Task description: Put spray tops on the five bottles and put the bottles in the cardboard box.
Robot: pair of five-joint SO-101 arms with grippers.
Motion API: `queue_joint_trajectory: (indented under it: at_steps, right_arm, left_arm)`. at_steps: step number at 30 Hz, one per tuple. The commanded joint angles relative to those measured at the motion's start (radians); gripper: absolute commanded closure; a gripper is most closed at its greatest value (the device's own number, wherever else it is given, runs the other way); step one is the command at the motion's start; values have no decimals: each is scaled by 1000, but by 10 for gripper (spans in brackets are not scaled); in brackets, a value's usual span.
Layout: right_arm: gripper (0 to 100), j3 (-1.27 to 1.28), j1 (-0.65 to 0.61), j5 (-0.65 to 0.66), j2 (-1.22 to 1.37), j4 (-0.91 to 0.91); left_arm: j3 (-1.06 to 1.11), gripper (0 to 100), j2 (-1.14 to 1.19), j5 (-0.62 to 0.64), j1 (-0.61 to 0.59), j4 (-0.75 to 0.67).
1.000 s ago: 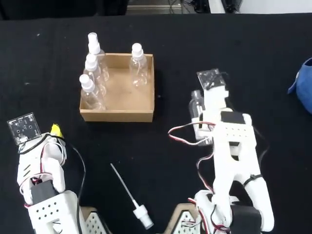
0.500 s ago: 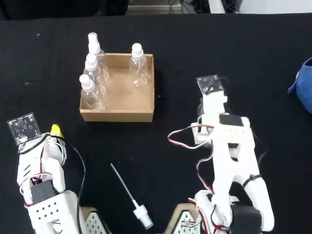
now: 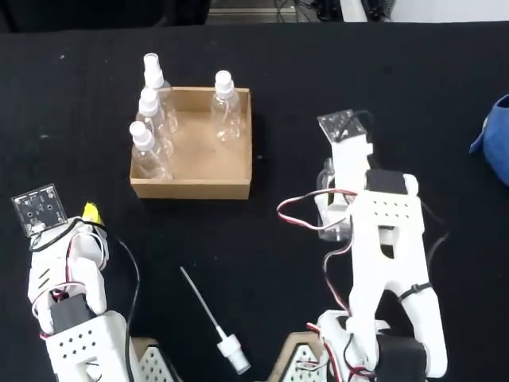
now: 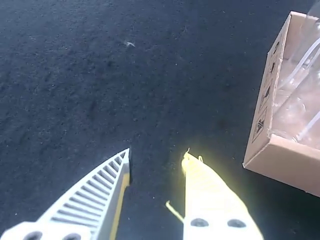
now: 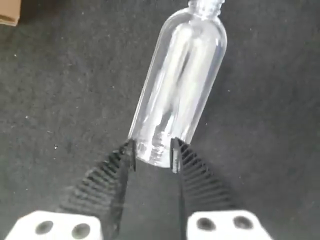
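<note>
Currently the right gripper (image 5: 152, 148) pinches the one uncapped bottle (image 5: 177, 90) at its base end, jaws pressed on either side of the round wall, with the open neck pointing away from the arm. In the high view this bottle (image 3: 331, 203) lies right of centre, mostly under the arm; I cannot tell whether it rests on the table (image 3: 413, 87) or is held just off it. Judgement: clear thin plastic and empty, so light, but smooth and round, likely to slip or twist in a two-point pinch and to dent if squeezed hard. The base grip looks sensible, as it leaves the neck free. The loose spray top (image 3: 232, 351) lies at lower centre, well apart from the bottle, its dip tube (image 3: 199, 298) slanting toward upper left. The tube looks thin and bendy; better taken by the head, and the tube must be fed into the narrow neck. The left gripper (image 4: 157, 160) sits at lower left with jaws spread, holding nothing. The cardboard box (image 3: 191, 189) is at upper left and holds the four capped bottles (image 3: 149, 155), three along its left wall, one at the far right corner. Free floor is centre and near right; box walls and standing bottles could get knocked. A red-and-white cable (image 3: 296, 213) loops just beside the held bottle. A blue object (image 3: 497, 147) sits at the right edge, out of the way.
</note>
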Motion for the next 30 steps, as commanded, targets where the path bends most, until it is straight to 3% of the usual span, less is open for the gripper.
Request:
queue_joint_trajectory:
  at_steps: [1, 9, 16, 25, 30]
  right_arm:
    - [917, -62, 20, 12, -65, 23]
    - [917, -1, -58, 5, -193, 40]
    - [917, 124, -160, 12, -421, 48]
    - [919, 179, -298, 20, -664, 207]
    - [917, 219, -302, 187, -677, 195]
  left_arm:
    - [-19, 968, -12, -3, -12, -23]
    - [-260, 966, -2, -11, -154, -48]
    - [-538, 966, 31, -74, -128, -44]
    - [-1018, 966, 535, -74, -25, -43]
    - [-1236, 966, 703, -72, -18, 14]
